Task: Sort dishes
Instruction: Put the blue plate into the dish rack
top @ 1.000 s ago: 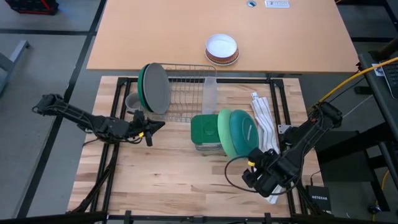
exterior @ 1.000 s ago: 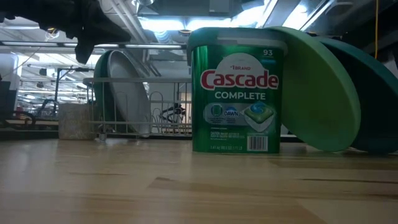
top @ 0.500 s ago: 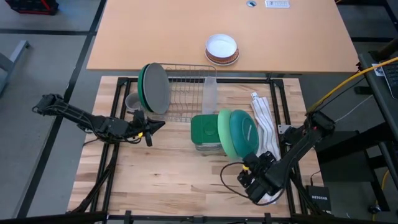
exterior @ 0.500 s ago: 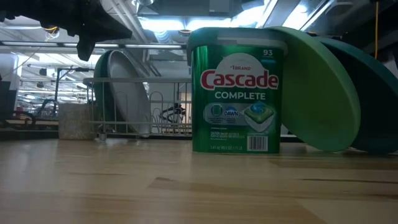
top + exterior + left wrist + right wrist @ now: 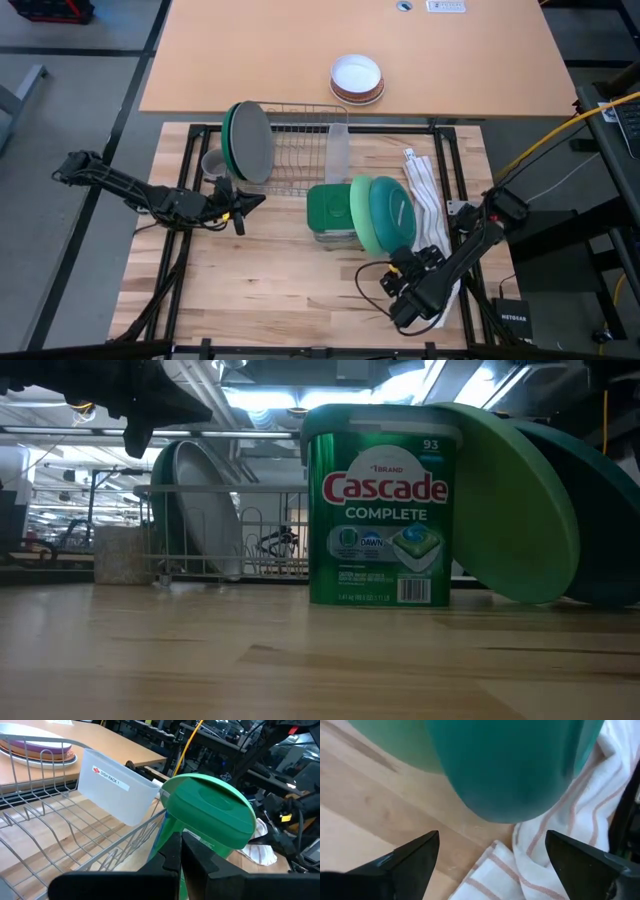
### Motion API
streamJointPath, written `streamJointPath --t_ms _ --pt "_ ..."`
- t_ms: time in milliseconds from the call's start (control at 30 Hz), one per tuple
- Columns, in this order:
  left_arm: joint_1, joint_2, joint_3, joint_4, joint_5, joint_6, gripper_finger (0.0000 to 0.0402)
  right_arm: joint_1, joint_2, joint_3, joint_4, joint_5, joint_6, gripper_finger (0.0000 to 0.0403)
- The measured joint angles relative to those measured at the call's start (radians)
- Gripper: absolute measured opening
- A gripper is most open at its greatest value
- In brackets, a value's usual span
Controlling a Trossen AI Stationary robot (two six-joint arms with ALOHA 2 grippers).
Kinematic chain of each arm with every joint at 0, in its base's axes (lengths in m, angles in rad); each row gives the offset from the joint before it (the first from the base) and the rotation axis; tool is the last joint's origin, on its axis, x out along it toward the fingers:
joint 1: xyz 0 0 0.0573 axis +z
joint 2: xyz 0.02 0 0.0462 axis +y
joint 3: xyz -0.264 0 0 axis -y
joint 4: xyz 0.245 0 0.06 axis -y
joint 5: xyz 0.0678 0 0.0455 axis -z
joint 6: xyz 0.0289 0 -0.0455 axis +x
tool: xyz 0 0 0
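Over the last second the right gripper point(image 5: 408, 296) has come down a little near the teal plate, beside the towel point(image 5: 425, 195), while the left gripper point(image 5: 243, 206) has not moved. The right fingers point(image 5: 415, 857) are spread wide and nothing is held between them; the teal plate point(image 5: 510, 765) is faced from just in front, untouched. This is judged to be a lining-up for a grasp on that plate, not yet a pick. The left fingers are pressed shut on nothing, and that arm waits beside the rack point(image 5: 300, 150). Two plates are already stood on edge in the rack's left end: a dark green plate point(image 5: 229, 135) behind a grey plate point(image 5: 252, 142). A small grey mug point(image 5: 213, 163) sits just left of the rack. A light green plate point(image 5: 362, 210) and the teal plate lean, overlapped, against the green detergent tub point(image 5: 326, 212), so two plates remain to be sorted. The plates are smooth, round, matt plastic with a shallow rim; the rack is thin bare wire with a translucent side caddy point(image 5: 117, 787); the towel is soft, crumpled, white cloth with faint stripes; the tabletop point(image 5: 270, 280) is pale planked wood.
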Motion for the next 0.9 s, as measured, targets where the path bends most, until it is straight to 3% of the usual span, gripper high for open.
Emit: streamJointPath --t_ms 333,900 --pt "0.000 0.000 0.000 0.000 0.000 0.000 0.0001 0.000 0.074 0.000 -0.035 0.001 0.059 0.0367" --pt "0.000 0.000 0.000 0.000 0.000 0.010 0.0001 -0.050 0.076 0.000 -0.051 0.072 0.076 0.0367"
